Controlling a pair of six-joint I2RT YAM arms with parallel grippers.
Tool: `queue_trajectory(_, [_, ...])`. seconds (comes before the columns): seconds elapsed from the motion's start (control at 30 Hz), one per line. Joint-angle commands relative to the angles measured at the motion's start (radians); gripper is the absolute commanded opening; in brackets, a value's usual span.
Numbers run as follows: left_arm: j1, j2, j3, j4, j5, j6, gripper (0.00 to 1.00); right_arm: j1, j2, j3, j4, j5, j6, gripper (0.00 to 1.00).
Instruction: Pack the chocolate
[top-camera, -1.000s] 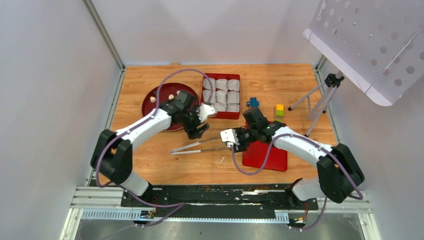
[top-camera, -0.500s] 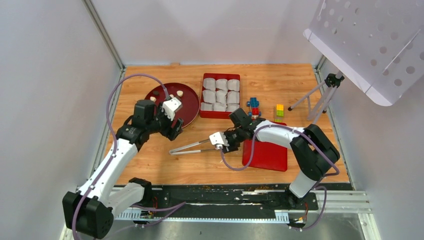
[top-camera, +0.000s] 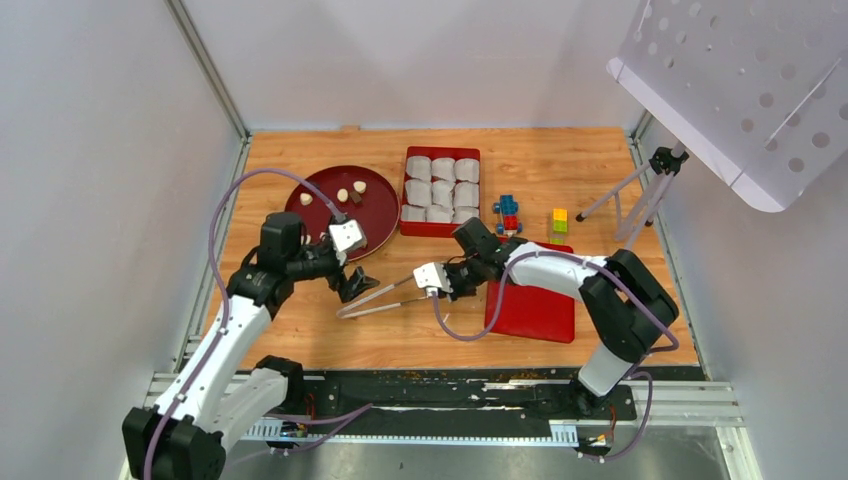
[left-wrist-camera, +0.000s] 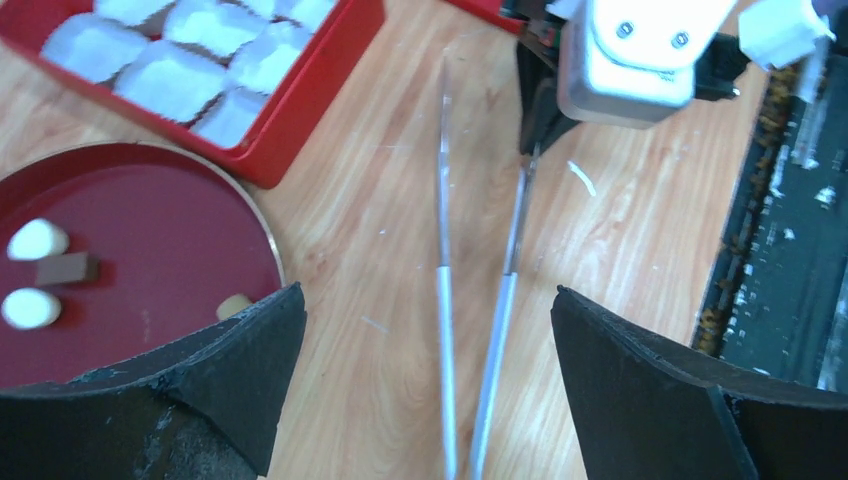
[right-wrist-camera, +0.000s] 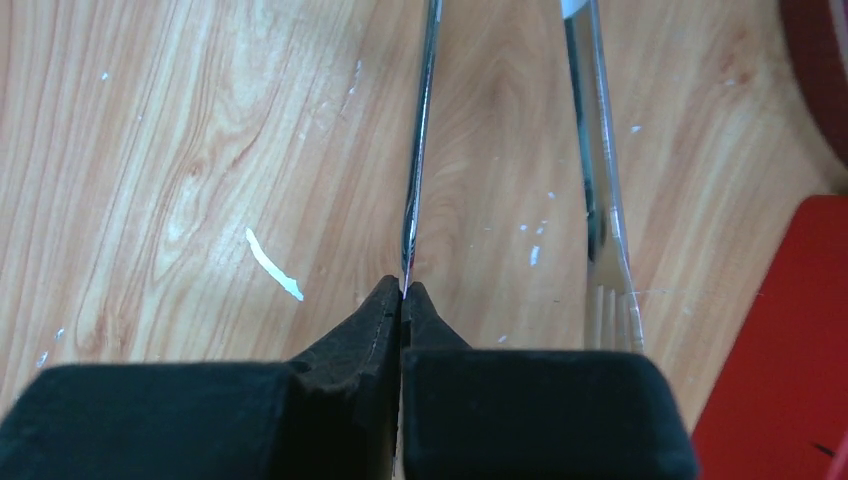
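Several chocolate pieces, pale and dark brown, lie on a dark red round plate. Metal tongs lie on the wood in front of the plate. My left gripper hangs wide open over the tongs' joined end, with both tong arms between its fingers and untouched. My right gripper is shut on one arm of the tongs near its free tip. The other tong arm lies free beside it.
A red box lined with white paper cups stands behind the tongs, right of the plate. A flat red lid lies under my right forearm. Coloured toy blocks and a tripod are at the back right.
My left arm has drawn up and back over the tongs' joined end and its jaws have spread wide. My right gripper has closed on one tong arm.
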Motion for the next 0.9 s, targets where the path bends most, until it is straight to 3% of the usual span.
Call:
queue_trajectory(0.0, [-0.007, 0.113, 0.12, -0.121, 0.146, 0.154, 1.0, -0.011, -0.097, 0.033, 0.051, -0.048, 0.088, 0.0])
queue_trajectory(0.1, [-0.017, 0.192, 0.197, -0.219, 0.169, 0.222, 1.0, -0.019, -0.132, 0.045, 0.056, -0.068, 0.163, 0.0])
queue_trajectory(0.43, [-0.088, 0.313, 0.313, -0.322, 0.183, 0.394, 1.0, -0.043, -0.212, 0.095, 0.149, -0.102, 0.472, 0.0])
queue_trajectory(0.73, [-0.094, 0.345, 0.323, -0.121, 0.177, 0.28, 0.98, -0.063, -0.245, 0.098, 0.162, -0.128, 0.516, 0.0])
queue_trajectory(0.87, [-0.101, 0.381, 0.381, -0.139, 0.168, 0.289, 1.0, -0.066, -0.252, 0.091, 0.169, -0.128, 0.512, 0.0])
